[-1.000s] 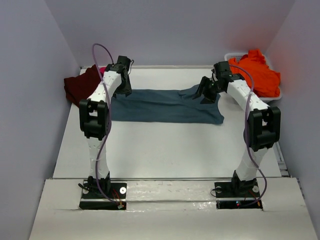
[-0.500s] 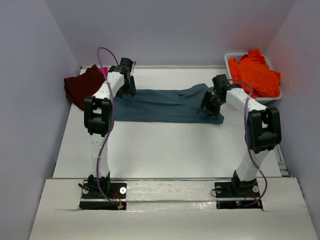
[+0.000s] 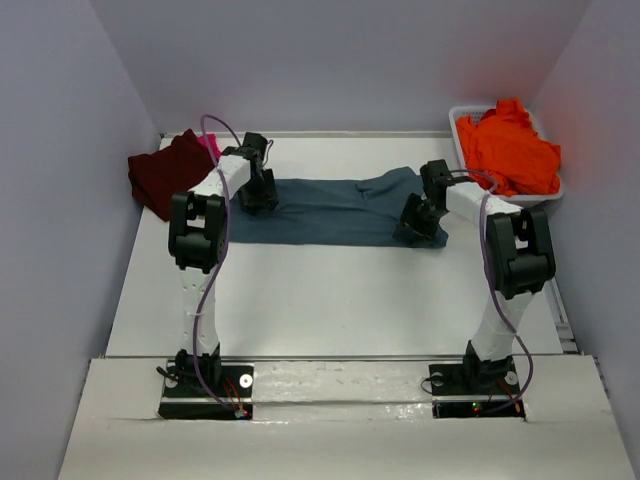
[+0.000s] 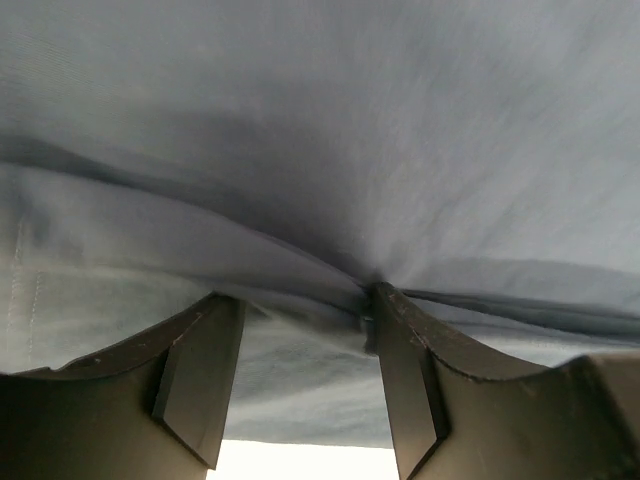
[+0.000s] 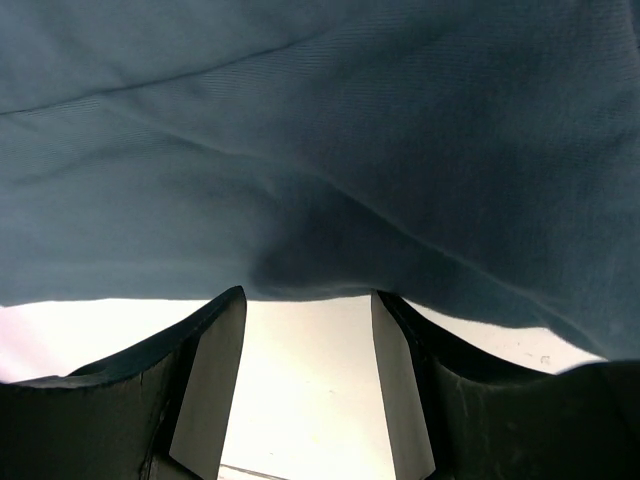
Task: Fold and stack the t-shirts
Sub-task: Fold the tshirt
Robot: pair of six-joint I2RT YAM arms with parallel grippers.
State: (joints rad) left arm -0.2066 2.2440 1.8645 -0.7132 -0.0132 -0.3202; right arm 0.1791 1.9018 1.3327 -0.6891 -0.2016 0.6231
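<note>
The slate teal-blue t-shirt [image 3: 335,210] lies spread in a long band across the far half of the table. My left gripper [image 3: 258,196] is low over its left end. In the left wrist view the left gripper [image 4: 305,305] stands open with the blue cloth [image 4: 350,150] under it, its right fingertip [image 4: 385,300] pressing into a crease. My right gripper [image 3: 414,221] is at the shirt's near right corner. The right wrist view shows the right gripper [image 5: 305,300] open at the hem of the cloth [image 5: 320,130], with bare table between its fingers.
A dark maroon shirt [image 3: 163,173] lies bunched at the far left with a bit of bright pink cloth [image 3: 210,144] behind it. An orange shirt [image 3: 510,150] fills the white tub [image 3: 462,115] at the far right. White table [image 3: 330,290] stretches toward the arm bases.
Both grippers have come down and toward the near side over the blue shirt. The right one moved from the shirt's far right part to its near right corner.
</note>
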